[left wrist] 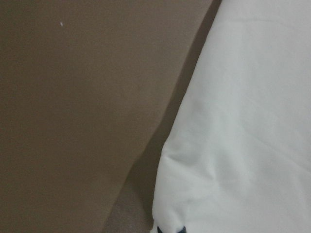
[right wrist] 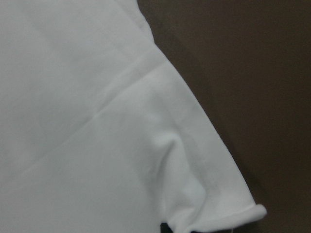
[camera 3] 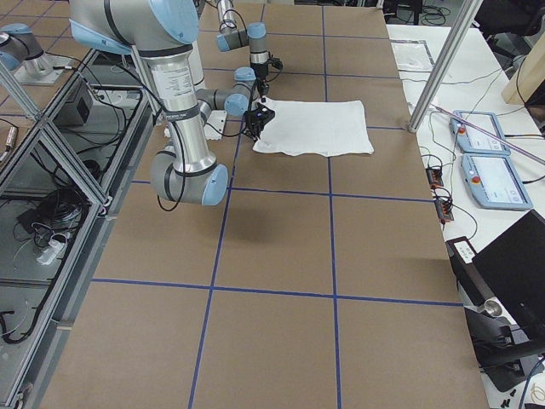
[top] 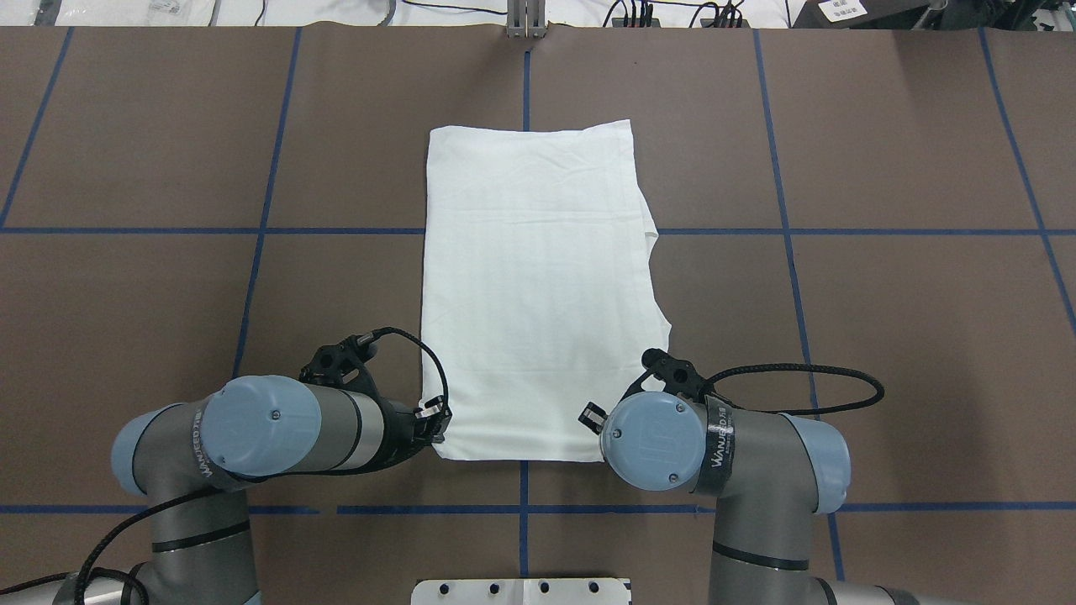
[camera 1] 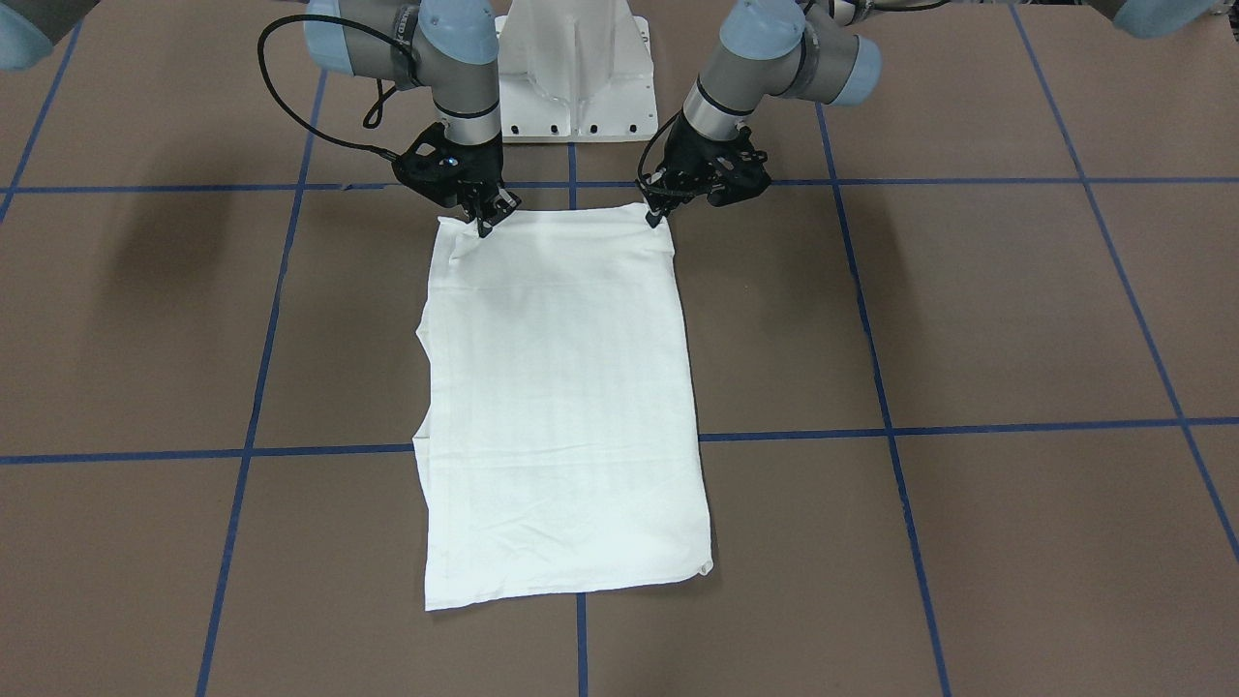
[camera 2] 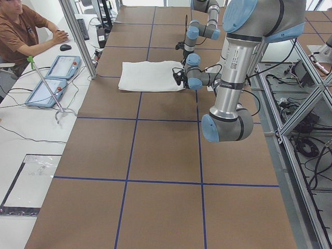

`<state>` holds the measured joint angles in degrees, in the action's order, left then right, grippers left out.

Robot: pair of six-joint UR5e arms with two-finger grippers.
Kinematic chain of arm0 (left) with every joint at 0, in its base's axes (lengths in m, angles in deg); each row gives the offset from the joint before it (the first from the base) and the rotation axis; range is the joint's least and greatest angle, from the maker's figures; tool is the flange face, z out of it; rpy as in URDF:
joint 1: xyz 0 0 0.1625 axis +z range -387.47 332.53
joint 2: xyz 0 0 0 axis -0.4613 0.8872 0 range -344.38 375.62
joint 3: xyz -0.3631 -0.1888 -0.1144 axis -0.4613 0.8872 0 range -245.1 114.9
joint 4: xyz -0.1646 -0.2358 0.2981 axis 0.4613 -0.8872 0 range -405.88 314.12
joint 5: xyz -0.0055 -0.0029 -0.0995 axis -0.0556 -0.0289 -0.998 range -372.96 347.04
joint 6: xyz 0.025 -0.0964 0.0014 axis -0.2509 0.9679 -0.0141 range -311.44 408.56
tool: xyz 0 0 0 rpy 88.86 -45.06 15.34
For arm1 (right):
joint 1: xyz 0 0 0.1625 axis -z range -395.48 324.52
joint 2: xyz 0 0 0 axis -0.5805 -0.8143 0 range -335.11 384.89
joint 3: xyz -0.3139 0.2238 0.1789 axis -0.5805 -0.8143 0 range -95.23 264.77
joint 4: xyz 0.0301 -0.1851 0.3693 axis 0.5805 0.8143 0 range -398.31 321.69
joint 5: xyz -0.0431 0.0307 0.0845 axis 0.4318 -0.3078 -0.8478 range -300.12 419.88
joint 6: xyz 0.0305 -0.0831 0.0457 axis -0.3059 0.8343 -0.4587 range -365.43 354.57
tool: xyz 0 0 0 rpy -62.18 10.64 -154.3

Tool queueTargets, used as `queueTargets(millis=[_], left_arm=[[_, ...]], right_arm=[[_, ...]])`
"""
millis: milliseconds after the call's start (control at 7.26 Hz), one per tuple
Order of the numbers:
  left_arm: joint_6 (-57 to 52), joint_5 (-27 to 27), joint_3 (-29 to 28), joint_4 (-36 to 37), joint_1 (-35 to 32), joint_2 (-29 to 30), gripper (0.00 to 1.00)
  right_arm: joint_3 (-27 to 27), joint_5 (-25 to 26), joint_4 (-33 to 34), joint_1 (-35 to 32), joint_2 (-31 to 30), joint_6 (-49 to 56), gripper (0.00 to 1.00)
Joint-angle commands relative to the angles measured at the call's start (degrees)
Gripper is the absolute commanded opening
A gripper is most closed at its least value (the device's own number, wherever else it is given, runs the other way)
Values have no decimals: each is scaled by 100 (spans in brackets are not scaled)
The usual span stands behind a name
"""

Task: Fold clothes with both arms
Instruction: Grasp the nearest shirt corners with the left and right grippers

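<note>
White shirt [camera 1: 561, 407] cloth, folded into a tall plain rectangle, lies flat at the middle of the brown table [camera 1: 968, 310] in the front-facing view. Its lower edge is nearest the camera and its upper edge sits just below a horizontal blue tape line [camera 1: 968, 180]. No print or collar shows on the upward face. The long edge at the frame's left is uneven, with layers stepping out.

At the upper right corner of the cloth, the left gripper [camera 1: 658, 215] points down with its jaws pinched together on the fabric. At the upper left corner, the right gripper [camera 1: 487, 225] is likewise clamped on the cloth. The left arm [camera 1: 784, 58] comes in from the top right and the right arm [camera 1: 426, 39] from the top left, either side of the white pedestal [camera 1: 576, 68].

From the left wrist camera, the shirt's edge runs down the right half of the frame to dark fingertips [left wrist: 170, 230] at the bottom border. The right wrist camera shows a puckered, hemmed corner in the lower right, bunched above a dark fingertip [right wrist: 165, 227].

Seen from the left end, a person [camera 2: 21, 31] sits at the upper left behind two teach pendants [camera 2: 52, 80].
</note>
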<state>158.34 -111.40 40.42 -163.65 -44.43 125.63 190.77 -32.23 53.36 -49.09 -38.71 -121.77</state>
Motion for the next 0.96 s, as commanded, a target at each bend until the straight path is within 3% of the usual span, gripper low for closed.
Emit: queueTargets(millis=[0, 413, 827], left_arm=[[0, 0, 4, 0, 0, 3, 0], [-9, -9, 100, 0, -9, -6, 0], [0, 0, 783, 288, 96, -137, 0]], right_arm=[[17, 1, 0, -10, 75, -3, 0], [307, -26, 26, -98, 32, -29, 0], [840, -61, 87, -11, -256, -29, 0]])
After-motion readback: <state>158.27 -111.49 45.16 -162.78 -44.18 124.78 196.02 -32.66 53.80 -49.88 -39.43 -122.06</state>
